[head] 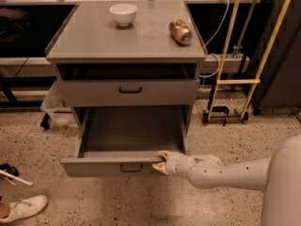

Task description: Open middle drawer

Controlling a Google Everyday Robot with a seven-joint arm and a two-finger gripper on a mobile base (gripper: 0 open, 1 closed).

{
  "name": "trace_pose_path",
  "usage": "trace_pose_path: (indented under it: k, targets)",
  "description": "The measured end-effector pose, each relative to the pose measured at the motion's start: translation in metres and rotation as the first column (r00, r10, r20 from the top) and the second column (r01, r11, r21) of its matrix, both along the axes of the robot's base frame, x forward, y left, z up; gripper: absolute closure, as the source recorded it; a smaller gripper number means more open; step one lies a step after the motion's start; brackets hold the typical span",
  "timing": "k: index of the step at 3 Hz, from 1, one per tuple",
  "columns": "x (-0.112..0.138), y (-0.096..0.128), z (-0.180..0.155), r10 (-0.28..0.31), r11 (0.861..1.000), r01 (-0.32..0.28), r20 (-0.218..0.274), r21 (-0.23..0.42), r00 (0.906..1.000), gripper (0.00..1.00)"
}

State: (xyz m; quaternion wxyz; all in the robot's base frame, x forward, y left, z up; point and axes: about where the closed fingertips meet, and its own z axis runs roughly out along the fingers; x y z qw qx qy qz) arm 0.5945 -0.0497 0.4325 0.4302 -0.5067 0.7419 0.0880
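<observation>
1. Here, the gripper [161, 162] rests at the top edge of the front panel of the middle drawer [94, 166], just right of the black handle [131, 167] and short of the panel's right-hand corner. It is clenched on that edge.
2. The arm [225, 173] enters from the lower right and runs nearly level. This probably keeps any pull in line with the drawer's travel.
3. Contact is at the panel's rim, not at the handle. The rim probably offers a lip that can be hooked from above.
4. The middle drawer stands well out of the cabinet [141, 44], with its plain grey tray exposed. The task appears all but complete.
5. Its long axis, along the front panel, runs left to right across the cabinet. The panel faces the viewer, and the tray extends back into the carcass.
6. Above it, the taller-fronted drawer [160, 92] sits almost flush.
7. On the cabinet top, a white bowl [123, 14] stands near the rear edge at centre. A can [180, 31] lies on its side near the right edge.
</observation>
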Motion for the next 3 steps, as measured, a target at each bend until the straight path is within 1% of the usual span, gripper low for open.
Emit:
trace_pose_path:
  k: [1,2,3]
  targets:
    - [0.0,0.0,0.002,0.0,1.0,0.0,0.0,0.0,1.0,1.0]
    - [-0.012,-0.007,-0.007,-0.018,1.0,0.018,-0.019,0.008,0.9997,1.0]
    - [-0.012,-0.004,0.0,-0.018,1.0,0.018,-0.019,0.008,0.9996,1.0]
